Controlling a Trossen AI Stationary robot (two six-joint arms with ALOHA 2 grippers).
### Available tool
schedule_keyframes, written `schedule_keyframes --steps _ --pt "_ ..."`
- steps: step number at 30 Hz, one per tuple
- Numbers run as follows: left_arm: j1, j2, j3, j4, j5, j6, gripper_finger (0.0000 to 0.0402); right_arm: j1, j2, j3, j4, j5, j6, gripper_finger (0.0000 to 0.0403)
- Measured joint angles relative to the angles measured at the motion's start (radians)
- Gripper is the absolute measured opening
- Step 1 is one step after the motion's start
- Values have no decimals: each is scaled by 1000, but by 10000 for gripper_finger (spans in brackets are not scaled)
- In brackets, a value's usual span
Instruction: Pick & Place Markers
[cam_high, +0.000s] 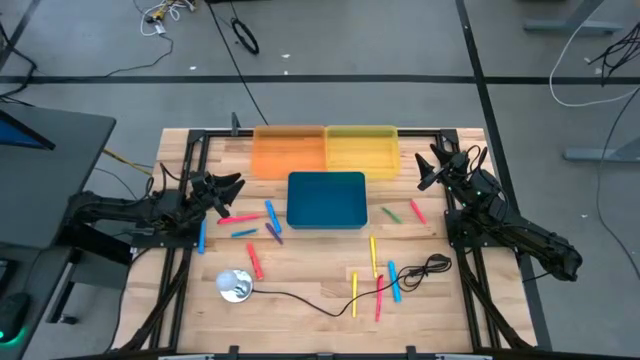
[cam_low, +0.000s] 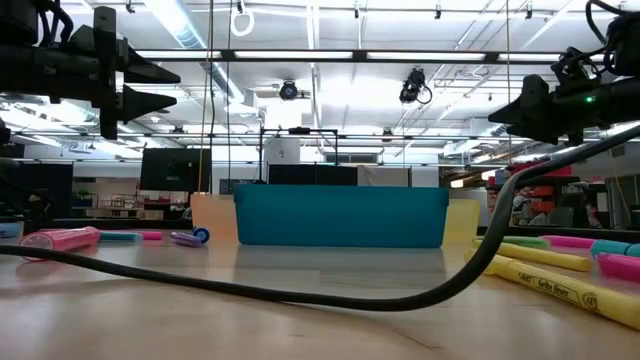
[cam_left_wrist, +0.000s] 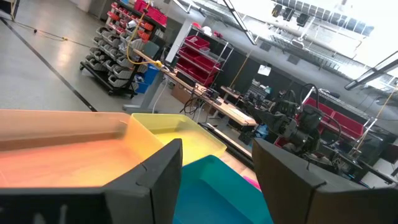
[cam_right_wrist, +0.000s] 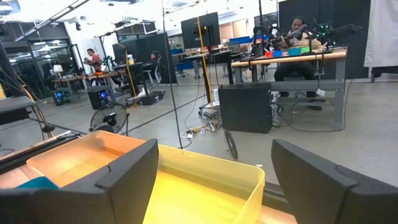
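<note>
I have the left gripper (cam_high: 235, 185) raised over the left side of the pale wooden slatted table (cam_high: 310, 285), its two dark fingers (cam_left_wrist: 158, 174) spread apart with nothing between them; it hangs just left of the rectangular blue plastic bin (cam_high: 327, 200) at the table's middle. The right gripper (cam_high: 428, 168) sits over the far right of the table, beside the translucent yellow plastic bin (cam_high: 362, 151); its fingers (cam_right_wrist: 134, 168) are likewise wide apart and empty. A translucent orange plastic bin (cam_high: 288, 152) stands touching the yellow one on its left, both along the far edge, just behind the blue bin.

The short coloured plastic markers (cam_high: 250, 225) all lie loose on the tabletop; one scatter of pink, blue and purple ones lies left of the blue bin, beneath and near the left gripper; a green and a pink one lie right of the bin; a further group of yellow, blue and pink ones lies nearer on the right. A thin black cable (cam_high: 330, 305) snakes across the near part of the table, crossing that group; it ends at a small round silvery object (cam_high: 235, 285) on the near left.
</note>
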Motion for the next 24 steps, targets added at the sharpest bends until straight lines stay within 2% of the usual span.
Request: schedule_keyframes --steps 24 --pt "1 0 0 0 16 1 200 0 0 0 0 0 0 314"
